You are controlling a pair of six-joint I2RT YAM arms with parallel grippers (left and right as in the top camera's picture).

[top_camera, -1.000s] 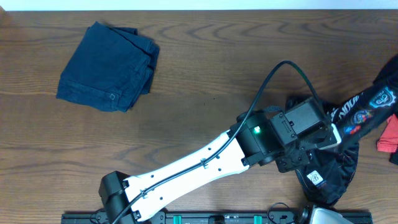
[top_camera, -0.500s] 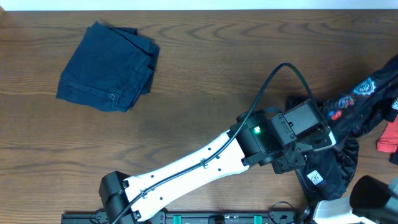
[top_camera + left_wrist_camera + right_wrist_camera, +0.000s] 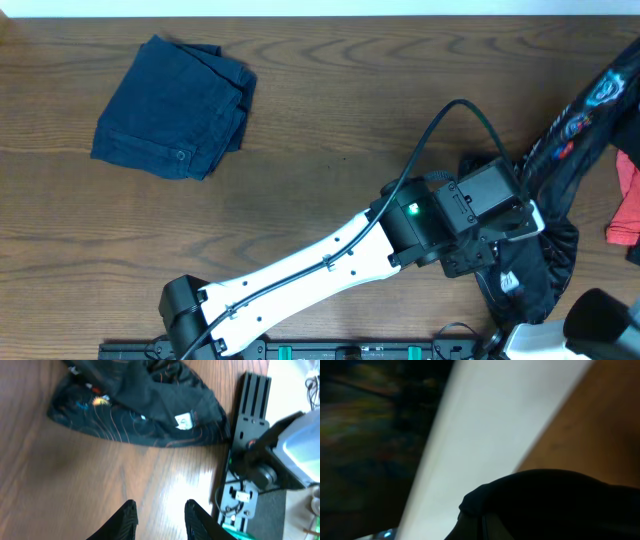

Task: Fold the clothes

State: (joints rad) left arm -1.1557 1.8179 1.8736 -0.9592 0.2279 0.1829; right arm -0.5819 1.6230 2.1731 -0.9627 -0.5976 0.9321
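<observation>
The clothes, a black jersey (image 3: 545, 255) with thin orange lines, lie bunched at the table's right side. One end of it rises in a stretched strip (image 3: 585, 110) toward the far right corner. In the left wrist view the jersey (image 3: 145, 407) lies ahead of my left gripper (image 3: 160, 503). That gripper is open over bare wood, with nothing between its fingers. My right gripper (image 3: 482, 522) is shut on a fold of the black jersey (image 3: 550, 500), seen close up and dark. From overhead the left wrist housing (image 3: 485, 210) hides the left fingers.
A folded navy denim garment (image 3: 175, 105) lies at the back left. A red garment (image 3: 625, 205) sits at the right edge. The black mounting rail (image 3: 252, 405) and the right arm's base (image 3: 600, 320) stand by the front right edge.
The jersey's raised end has gone back toward the far right corner, pulling the strip taut. Part of the right arm has come into view at the bottom right. The left arm has stayed put.
</observation>
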